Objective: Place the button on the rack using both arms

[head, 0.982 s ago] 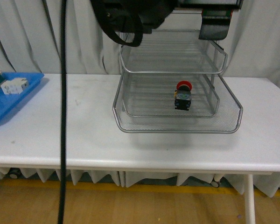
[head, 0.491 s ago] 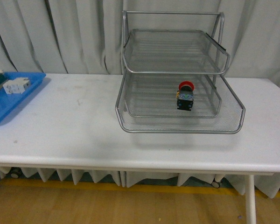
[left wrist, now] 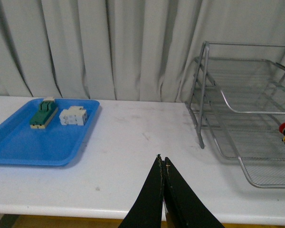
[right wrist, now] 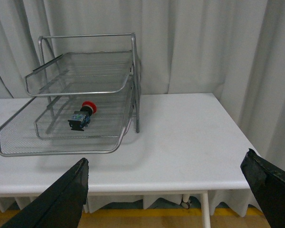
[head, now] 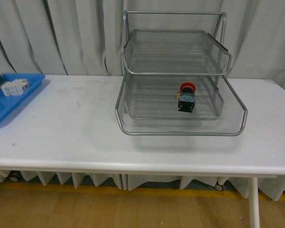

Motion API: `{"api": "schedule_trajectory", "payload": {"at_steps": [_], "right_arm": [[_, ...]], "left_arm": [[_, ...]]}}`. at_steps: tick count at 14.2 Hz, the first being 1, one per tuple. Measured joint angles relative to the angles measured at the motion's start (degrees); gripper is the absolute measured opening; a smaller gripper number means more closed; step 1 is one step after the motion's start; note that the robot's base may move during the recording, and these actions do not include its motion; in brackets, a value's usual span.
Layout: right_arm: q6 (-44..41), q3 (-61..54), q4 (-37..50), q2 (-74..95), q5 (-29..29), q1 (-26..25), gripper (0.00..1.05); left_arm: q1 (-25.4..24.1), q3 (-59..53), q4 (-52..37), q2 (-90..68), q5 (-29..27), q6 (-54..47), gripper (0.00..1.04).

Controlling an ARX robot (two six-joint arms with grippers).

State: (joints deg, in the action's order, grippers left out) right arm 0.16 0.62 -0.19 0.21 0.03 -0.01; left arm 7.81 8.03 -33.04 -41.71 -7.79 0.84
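I see the button (head: 186,99) lying in the rack (head: 180,127), right of frame centre; left gripper (left wrist: 162,164) fingers pressed together, right gripper (right wrist: 166,159) spread wide

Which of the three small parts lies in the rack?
The red-capped button; the white part and the green part lie in the blue tray.

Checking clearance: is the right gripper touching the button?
Apart. The right wrist view shows the right gripper open, with bare table between it and the button lying in the rack.
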Motion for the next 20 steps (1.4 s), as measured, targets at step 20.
{"api": "schedule_trajectory", "payload": {"at_steps": [20], "right_arm": [[0.00, 0.00, -0.02, 0.00, 0.00, 0.00, 0.98]], "left_arm": [[-7.65, -7.52, 31.54, 37.40, 7.80, -0.07, 0.02]]}}
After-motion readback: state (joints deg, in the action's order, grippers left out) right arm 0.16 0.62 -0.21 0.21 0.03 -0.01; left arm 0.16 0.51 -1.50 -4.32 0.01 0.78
